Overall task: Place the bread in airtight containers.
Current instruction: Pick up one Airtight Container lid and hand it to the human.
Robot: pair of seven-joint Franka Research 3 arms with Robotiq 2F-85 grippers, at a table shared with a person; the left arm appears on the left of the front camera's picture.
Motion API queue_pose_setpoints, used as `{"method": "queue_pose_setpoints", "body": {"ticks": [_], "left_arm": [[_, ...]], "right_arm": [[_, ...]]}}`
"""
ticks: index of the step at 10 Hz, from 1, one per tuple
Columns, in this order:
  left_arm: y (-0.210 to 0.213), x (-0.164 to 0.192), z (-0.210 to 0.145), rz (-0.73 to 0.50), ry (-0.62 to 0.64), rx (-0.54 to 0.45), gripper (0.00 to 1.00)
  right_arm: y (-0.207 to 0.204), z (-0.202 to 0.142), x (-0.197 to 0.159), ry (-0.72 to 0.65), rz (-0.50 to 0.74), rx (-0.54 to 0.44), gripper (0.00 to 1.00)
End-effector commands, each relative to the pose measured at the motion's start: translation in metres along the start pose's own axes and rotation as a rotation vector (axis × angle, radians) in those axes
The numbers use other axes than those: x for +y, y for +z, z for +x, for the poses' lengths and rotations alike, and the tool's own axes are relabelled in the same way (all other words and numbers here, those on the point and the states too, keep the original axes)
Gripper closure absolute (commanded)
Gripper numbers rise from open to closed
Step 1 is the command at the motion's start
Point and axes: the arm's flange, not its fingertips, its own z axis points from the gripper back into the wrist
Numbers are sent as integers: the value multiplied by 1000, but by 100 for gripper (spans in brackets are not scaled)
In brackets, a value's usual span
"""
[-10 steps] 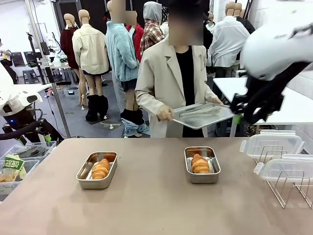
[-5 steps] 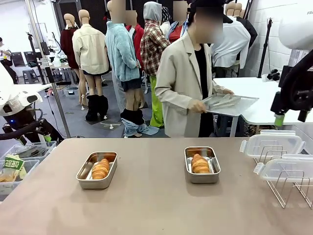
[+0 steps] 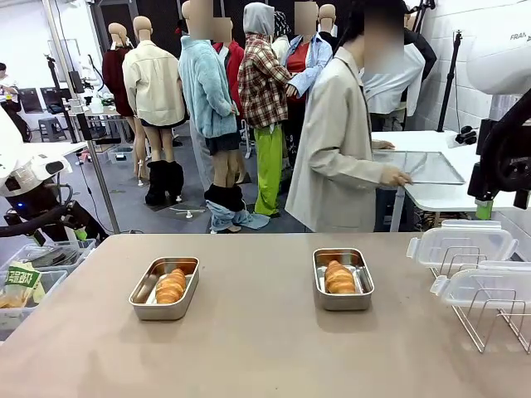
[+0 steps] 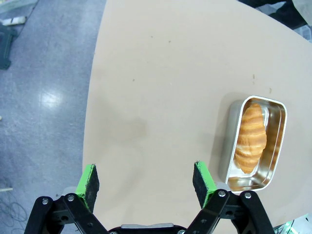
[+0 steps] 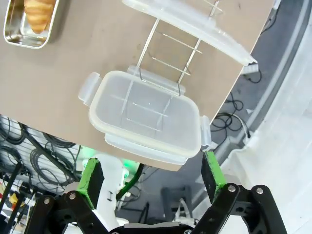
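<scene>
While hanging released above the tabletop's (image 3: pixel 265 348) right end, facing the right pincer (image 5: pixel 151 178) at the nearer lid (image 5: pixel 146 117), long axis lying pad to pad; seeing both rolls (image 3: pixel 340 278) sitting in containers (image 3: pixel 343 302), left pincer (image 4: pixel 146 178) likewise released.

Left gripper (image 4: pixel 145 179) points down, jaws spread wide, green pads (image 4: pixel 88 179) facing each other. Right gripper (image 5: pixel 150 173) also spread wide; right arm (image 3: pixel 499 157) held raised, fingers pointing down.
</scene>
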Motion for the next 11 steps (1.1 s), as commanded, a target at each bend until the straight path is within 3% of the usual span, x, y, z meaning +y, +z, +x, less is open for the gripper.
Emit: {"method": "queue_pose_setpoints", "body": {"ticks": [1,11], "left_arm": [[2,2,-1,8,-7,0,0],[2,2,-1,8,-7,0,0]], "right_arm": [[1,-1,1,-4,9,-2,0],[1,-1,1,-4,9,-2,0]]}}
